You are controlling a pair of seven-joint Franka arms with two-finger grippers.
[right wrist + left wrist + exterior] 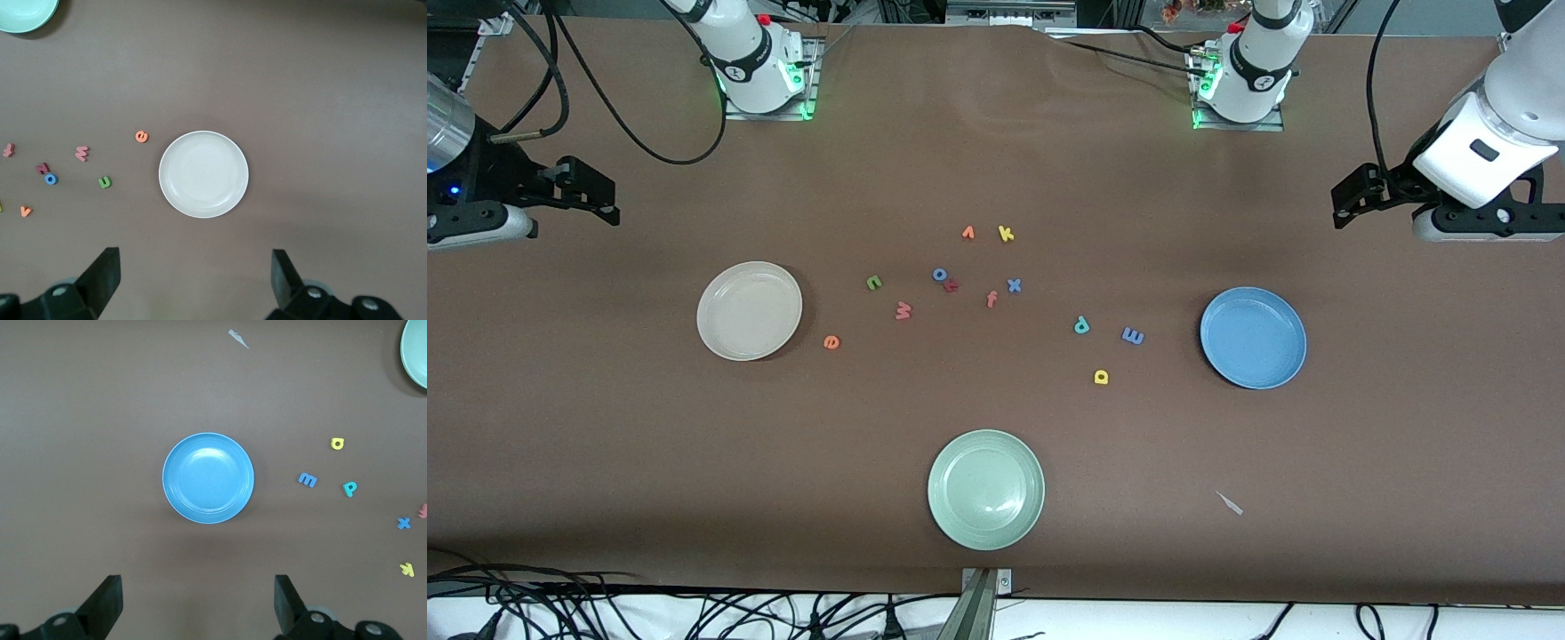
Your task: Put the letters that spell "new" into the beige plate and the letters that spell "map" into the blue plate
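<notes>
The beige plate (pixel 749 310) (pixel 203 174) lies empty toward the right arm's end. Beside it on the table are the green n (pixel 874 283) (pixel 105 182), pinkish w (pixel 903 309) (pixel 81 153) and orange e (pixel 831 341) (pixel 141 136). The blue plate (pixel 1253 337) (pixel 208 477) lies empty toward the left arm's end, with the teal p (pixel 1081 324) (pixel 349 488), blue m (pixel 1132 335) (pixel 307 479) and yellow a (pixel 1101 377) (pixel 337 443) beside it. My right gripper (pixel 605 200) (pixel 193 267) hangs open high up at its table end. My left gripper (pixel 1343 204) (pixel 198 590) hangs open at the other end.
A pale green plate (pixel 985 489) sits near the front edge. Between the two plates lie an orange v (pixel 967 233), yellow k (pixel 1006 234), blue o (pixel 940 274), blue x (pixel 1014 285), salmon f (pixel 991 299) and a dark red letter (pixel 951 285). A pale scrap (pixel 1230 503) lies near the front.
</notes>
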